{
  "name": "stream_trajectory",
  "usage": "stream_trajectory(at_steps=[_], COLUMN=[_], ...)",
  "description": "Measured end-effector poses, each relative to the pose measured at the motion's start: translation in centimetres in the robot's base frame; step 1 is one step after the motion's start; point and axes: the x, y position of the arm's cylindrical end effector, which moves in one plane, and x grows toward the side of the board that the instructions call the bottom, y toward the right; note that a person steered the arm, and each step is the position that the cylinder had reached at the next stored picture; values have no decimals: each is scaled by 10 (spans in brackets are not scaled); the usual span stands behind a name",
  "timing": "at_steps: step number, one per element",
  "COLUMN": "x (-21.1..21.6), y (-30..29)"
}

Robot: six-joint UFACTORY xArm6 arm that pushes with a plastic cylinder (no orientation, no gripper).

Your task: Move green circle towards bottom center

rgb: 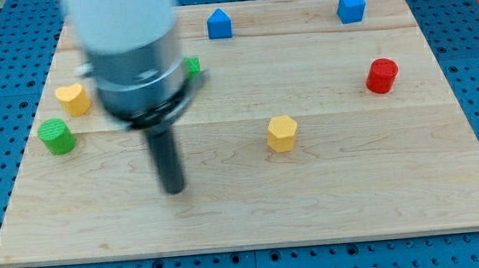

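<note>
The green circle [55, 136] is a short green cylinder near the board's left edge, at mid height. My tip [174, 190] is moving over the wood to the right of it and a little lower, well apart from it. A second green block [191, 66] peeks out from behind the arm's body at the upper middle; its shape is hidden.
A yellow heart-like block [73, 98] sits just above the green circle. A yellow hexagon [281, 133] lies right of centre. A blue house-shaped block [219, 23] and a blue block [351, 8] sit along the top. A red cylinder [381, 76] is at the right. The wooden board [355, 193] ends near the view's bottom.
</note>
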Motion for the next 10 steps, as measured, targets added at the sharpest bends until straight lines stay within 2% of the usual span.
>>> stream_trajectory(at_steps=[1, 2, 3, 5, 6, 8, 9, 10], x=[-19, -61, -64, -105, -107, -56, -26, 0], y=[-124, -183, -180, -151, -102, 22, 48, 33])
